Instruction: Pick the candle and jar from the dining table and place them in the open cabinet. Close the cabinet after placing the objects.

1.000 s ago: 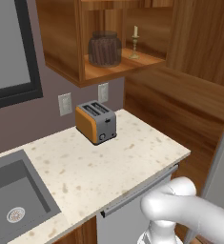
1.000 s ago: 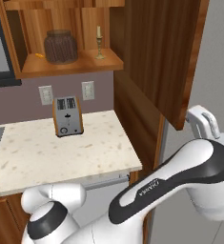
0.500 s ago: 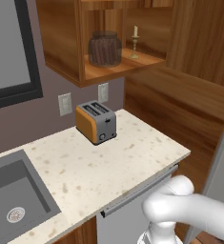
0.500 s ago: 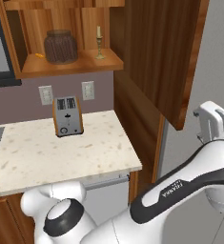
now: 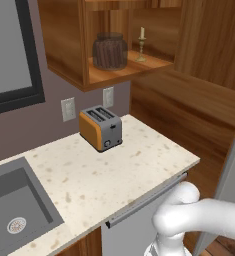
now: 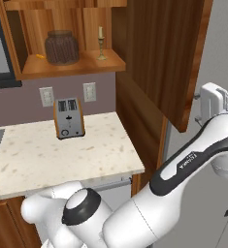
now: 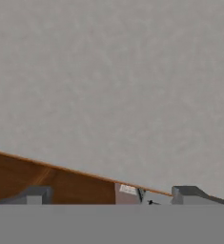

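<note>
Squat glass jar (image 5: 109,50) and cream candle (image 5: 141,44) rest inside the open reddish-brown cabinet (image 6: 159,53); released claw (image 7: 113,195) has swung behind its door.

An orange toaster (image 5: 100,128) with a grey front and 2 slots stands upright on the speckled counter (image 5: 114,175), close to the back wall. Just behind it on the purple-grey wall sit 2 white outlets (image 6: 46,96), side by side. Off to the left, a grey sink (image 5: 14,210) drops into the counter, its round drain (image 5: 16,225) showing. Above the sink, a dark-framed window (image 5: 11,47). Under the counter's front edge runs a long silver bar handle (image 5: 146,200).
</note>
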{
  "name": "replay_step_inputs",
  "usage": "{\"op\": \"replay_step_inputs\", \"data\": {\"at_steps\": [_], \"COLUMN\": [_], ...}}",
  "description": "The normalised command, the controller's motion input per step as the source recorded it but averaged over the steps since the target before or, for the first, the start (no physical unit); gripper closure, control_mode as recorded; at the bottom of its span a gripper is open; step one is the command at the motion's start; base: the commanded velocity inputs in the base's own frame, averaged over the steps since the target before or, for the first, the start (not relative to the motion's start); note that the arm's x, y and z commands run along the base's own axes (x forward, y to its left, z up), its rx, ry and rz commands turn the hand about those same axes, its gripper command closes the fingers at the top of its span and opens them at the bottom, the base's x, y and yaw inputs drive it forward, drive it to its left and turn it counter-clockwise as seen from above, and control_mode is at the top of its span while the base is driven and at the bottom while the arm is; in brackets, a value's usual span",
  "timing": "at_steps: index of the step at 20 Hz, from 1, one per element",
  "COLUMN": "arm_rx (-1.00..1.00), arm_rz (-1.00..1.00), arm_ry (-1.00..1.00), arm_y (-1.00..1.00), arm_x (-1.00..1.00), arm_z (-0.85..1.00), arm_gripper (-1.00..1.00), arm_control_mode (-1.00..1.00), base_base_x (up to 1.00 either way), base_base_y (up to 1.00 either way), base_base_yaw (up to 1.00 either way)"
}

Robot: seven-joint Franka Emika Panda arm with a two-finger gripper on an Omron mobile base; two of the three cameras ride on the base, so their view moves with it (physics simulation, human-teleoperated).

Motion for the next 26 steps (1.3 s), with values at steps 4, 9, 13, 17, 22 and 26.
{"op": "replay_step_inputs", "data": {"at_steps": [4,9,13,17,22,26], "arm_rx": [0.0,0.0,-0.01,-0.04,-0.05,-0.04], "arm_rz": [0.07,0.06,0.01,-0.01,-0.07,-0.11], "arm_ry": [0.0,0.01,0.0,0.0,0.0,0.01], "arm_y": [0.29,0.43,0.59,0.82,0.92,0.93], "arm_x": [0.0,-0.11,-0.12,-0.06,-0.01,0.02], "arm_z": [0.18,0.25,0.27,0.27,0.16,0.02], "arm_gripper": [-1.0,-1.0,-1.0,-1.0,-1.0,-1.0], "arm_control_mode": [-1.0,-1.0,-1.0,-1.0,-1.0,-1.0], "base_base_x": [0.0,0.0,0.0,0.0,0.0,0.0], "base_base_y": [0.0,0.0,0.0,0.0,0.0,0.0], "base_base_yaw": [0.0,0.0,0.0,0.0,0.0,0.0]}}
